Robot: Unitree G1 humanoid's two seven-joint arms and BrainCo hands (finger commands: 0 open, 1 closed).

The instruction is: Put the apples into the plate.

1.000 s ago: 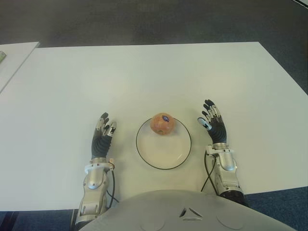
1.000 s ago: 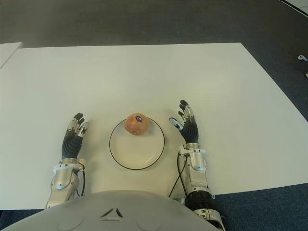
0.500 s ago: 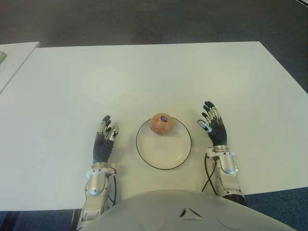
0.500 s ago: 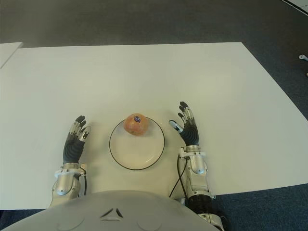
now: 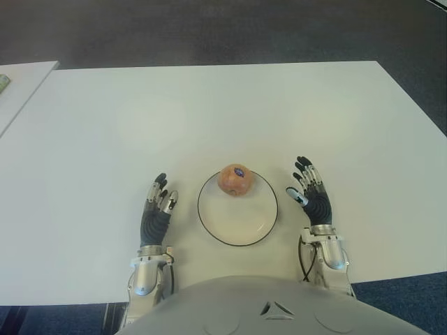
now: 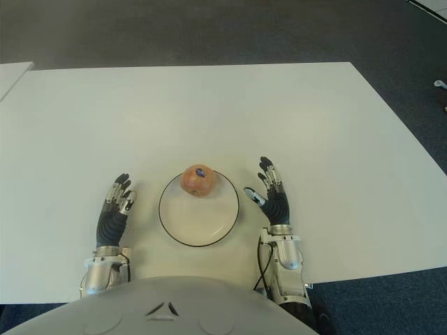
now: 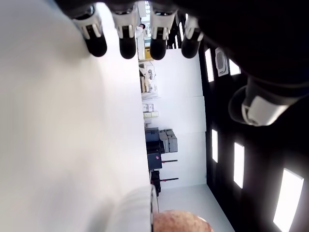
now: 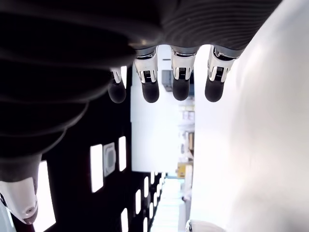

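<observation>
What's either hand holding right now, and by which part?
Nothing. Left hand and right hand are open beside the plate; the apple sits on it.

A wide white table (image 5: 209,112) fills most of the view, its surface bare and smooth. One white plate (image 5: 237,220) with a thin dark rim sits on it near the front edge. A second white table (image 5: 17,84) stands apart at the far left.

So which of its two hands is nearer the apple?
The right hand, beside the plate. The apple sits on the plate's far rim, and the left hand lies nearer the front edge.
</observation>
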